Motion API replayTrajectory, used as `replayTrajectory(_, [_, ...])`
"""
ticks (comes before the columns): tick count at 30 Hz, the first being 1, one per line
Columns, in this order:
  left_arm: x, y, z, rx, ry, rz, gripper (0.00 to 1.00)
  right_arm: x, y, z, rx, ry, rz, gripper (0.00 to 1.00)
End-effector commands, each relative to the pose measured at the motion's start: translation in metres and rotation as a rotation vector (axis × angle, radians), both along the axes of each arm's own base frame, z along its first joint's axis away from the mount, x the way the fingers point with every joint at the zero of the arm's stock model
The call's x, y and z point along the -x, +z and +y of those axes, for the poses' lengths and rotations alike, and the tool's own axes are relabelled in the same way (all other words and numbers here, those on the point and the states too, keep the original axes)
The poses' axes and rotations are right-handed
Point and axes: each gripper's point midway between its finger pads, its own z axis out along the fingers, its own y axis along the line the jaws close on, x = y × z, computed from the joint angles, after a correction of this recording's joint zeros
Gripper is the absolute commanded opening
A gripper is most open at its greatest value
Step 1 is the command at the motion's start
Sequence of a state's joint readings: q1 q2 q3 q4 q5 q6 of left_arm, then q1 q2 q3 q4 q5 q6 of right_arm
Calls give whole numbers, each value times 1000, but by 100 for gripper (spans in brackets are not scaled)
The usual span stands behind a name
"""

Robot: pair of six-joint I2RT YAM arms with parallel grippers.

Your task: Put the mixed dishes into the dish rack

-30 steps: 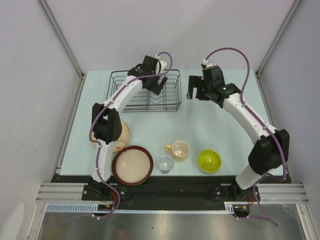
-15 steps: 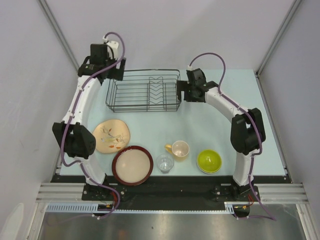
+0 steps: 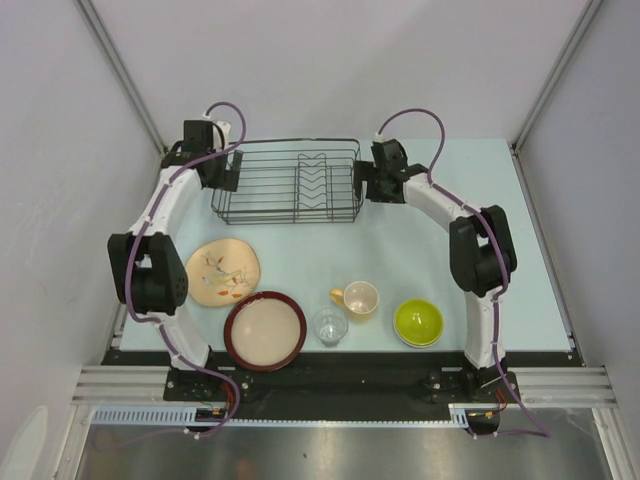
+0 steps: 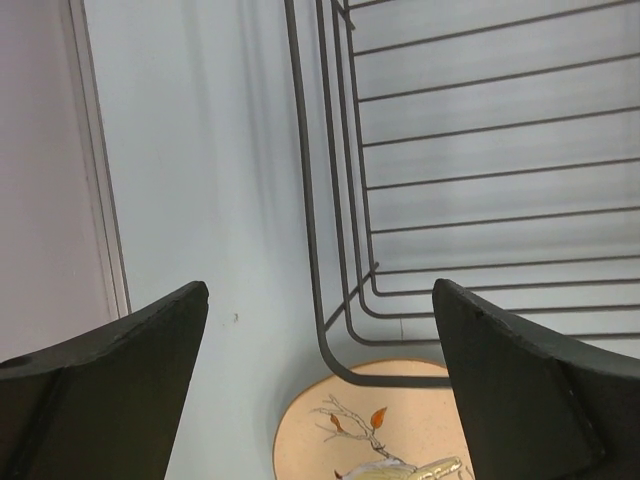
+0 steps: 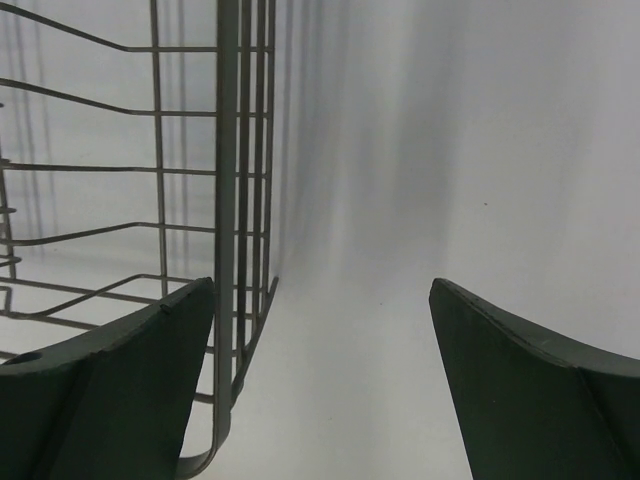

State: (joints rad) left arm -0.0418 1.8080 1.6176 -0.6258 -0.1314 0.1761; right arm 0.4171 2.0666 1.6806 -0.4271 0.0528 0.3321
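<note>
At far side of tabletop [image 3: 430, 250], dish rack [image 3: 288, 182] stands upright. Left hand [image 3: 222, 170] released, fingers wide, at rack's left end; right hand [image 3: 367, 186] released too, at rack's right end. Neither grasps anything. Floral plate [image 3: 222, 273], red-rimmed dish [image 3: 265, 330], clear glass [image 3: 329, 325], yellow mug [image 3: 358, 298] and green bowl [image 3: 418, 321] sit along near edge, well apart from rack.

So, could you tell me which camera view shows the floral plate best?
The top view: the plate lies whole and unobstructed. The left wrist view catches only part of it beyond the rack's corner; the right wrist none.
</note>
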Motion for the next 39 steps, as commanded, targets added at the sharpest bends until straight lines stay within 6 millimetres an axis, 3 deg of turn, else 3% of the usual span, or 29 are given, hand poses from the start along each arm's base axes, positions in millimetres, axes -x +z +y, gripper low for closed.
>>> replayTrajectory(1, [-15, -10, 16, -33, 41, -29, 99, -17, 9, -12, 30, -59, -59, 92])
replayTrajectory(7, [-11, -55, 29, -63, 61, 50, 97, -4, 7, -51, -7, -173, -26, 90])
replayTrajectory(8, [-10, -59, 29, -64, 60, 58, 97, 5, -4, -59, -6, -188, 3, 90])
replayTrajectory(9, [-7, -66, 29, -65, 58, 73, 97, 6, 7, -68, -25, -212, -12, 90])
replayTrajectory(15, [-1, -84, 18, -24, 26, 123, 96, 23, 15, -92, 22, -262, 1, 88])
replayTrajectory(22, [9, -93, -25, -2, -79, 147, 95, 47, 30, -129, 102, -390, -19, 85])
replayTrajectory(29, [38, -106, -74, 14, -212, 196, 95, 71, 34, -178, 113, -504, 4, 84])
replayTrajectory(36, [65, -109, -100, 45, -285, 227, 93, 89, 30, -204, 104, -570, 27, 85])
replayTrajectory(39, [73, -110, -104, 42, -302, 234, 93, 87, 28, -201, 81, -562, 27, 85])
